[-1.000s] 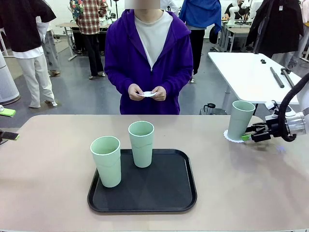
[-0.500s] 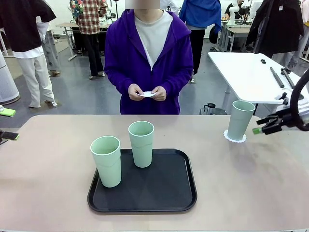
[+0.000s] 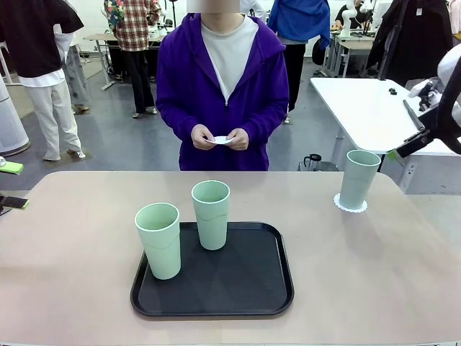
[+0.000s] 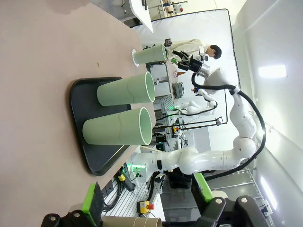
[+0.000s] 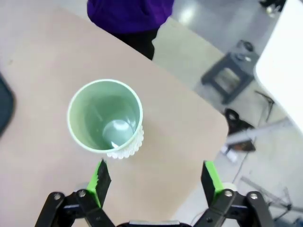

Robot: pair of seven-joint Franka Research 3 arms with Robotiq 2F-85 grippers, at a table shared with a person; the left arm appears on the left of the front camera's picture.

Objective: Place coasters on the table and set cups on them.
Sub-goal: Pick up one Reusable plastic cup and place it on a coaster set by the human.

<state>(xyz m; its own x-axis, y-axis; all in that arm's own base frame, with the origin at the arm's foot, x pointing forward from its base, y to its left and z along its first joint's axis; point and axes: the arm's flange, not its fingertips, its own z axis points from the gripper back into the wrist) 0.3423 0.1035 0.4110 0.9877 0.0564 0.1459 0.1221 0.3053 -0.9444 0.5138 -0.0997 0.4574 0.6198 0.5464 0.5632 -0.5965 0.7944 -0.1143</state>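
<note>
**One cup set on its coaster, two cups on the tray**

A tall pale mint-green plastic tumbler point(image 3: 360, 176) stands upright on a small scalloped round white coaster point(image 3: 351, 207) near the far right corner of the beige tabletop point(image 3: 374, 274). From above, the tumbler is empty and the coaster's frilled edge peeks out beside its base. A second tumbler point(image 3: 158, 241) and a third tumbler point(image 3: 211, 216) stand upright on a black rounded-square tray point(image 3: 252, 285) at the tabletop's middle. The robot's right hand point(image 5: 155, 176) hangs above and beside the tumbler on the coaster, fingers spread wide, holding nothing. The robot's left hand point(image 4: 147, 196) sits well apart from the tray, also spread wide and empty. Across the tabletop, a person in a purple hooded jacket point(image 3: 216, 79) holds another white coaster point(image 3: 222, 140) between both hands point(image 3: 204, 137)
</note>
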